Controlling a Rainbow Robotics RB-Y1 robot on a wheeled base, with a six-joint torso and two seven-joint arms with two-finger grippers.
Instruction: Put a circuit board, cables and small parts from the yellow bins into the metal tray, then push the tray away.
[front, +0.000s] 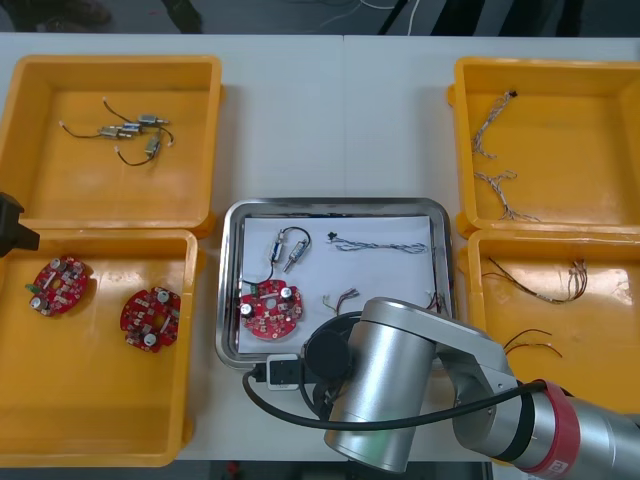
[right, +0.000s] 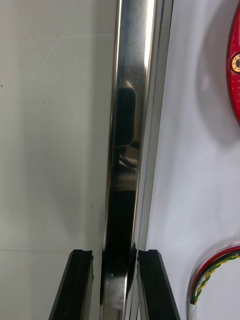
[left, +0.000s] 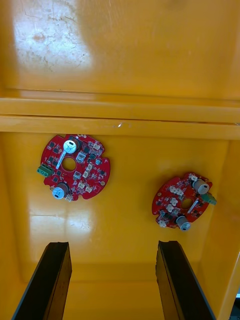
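On the light table (front: 330, 120), the metal tray (front: 330, 206) holds a circuit board (front: 268, 308) and cables (front: 380, 246). At the tray's near rim, your right gripper (right: 114, 255) straddles that rim. Left of the tray, your left gripper (left: 114, 245) hangs spread over a yellow bin (front: 100, 420).

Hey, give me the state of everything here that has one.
Shiny metal tray: loaded, rim not gripped.
Right black two-finger claw: partly open, astride the tray's rim.
Left black two-finger claw: open, above two round red circuit boards lying flat.
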